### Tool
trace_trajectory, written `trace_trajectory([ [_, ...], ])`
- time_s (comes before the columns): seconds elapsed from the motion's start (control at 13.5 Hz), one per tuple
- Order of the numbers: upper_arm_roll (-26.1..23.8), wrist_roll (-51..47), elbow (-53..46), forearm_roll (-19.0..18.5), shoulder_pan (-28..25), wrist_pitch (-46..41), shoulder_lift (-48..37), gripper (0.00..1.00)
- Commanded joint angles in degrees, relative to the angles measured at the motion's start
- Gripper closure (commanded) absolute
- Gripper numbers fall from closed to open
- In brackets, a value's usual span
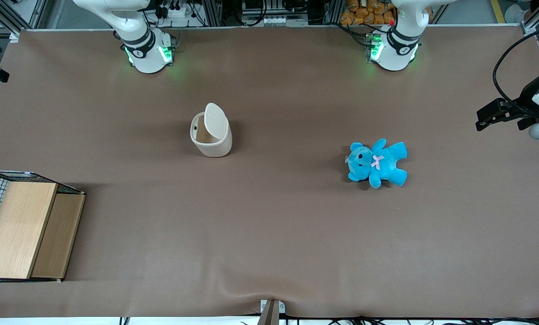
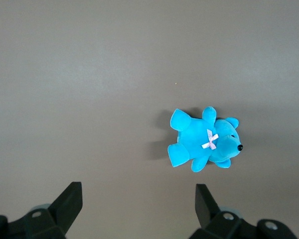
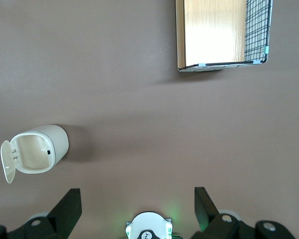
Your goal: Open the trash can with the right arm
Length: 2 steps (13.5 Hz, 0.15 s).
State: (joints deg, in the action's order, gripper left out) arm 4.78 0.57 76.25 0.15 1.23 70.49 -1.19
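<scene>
Right wrist view shows the hand (image 3: 137,211) spread wide, high above the table (image 3: 139,99), holding nothing. Below it, the trash can (image 3: 39,148) stands with its lid (image 3: 8,161) swung open.

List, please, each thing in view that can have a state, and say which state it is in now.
trash can: upright, lid swung open, tan inside showing.
gripper: open, holding nothing, high over the table, apart from the trash can.
teddy bear: lying on its back, toward the parked arm's end.
wooden box: open, at the working arm's end.
</scene>
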Motion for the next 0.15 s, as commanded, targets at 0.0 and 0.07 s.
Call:
trace_trajectory([
  [0.0, 0.14, -0.31, -1.19, -0.59, -0.35, -0.44, 0.48, 0.00],
  [0.07, 0.05, -0.39, -1.10, -0.59, -0.35, -0.44, 0.48, 0.00],
])
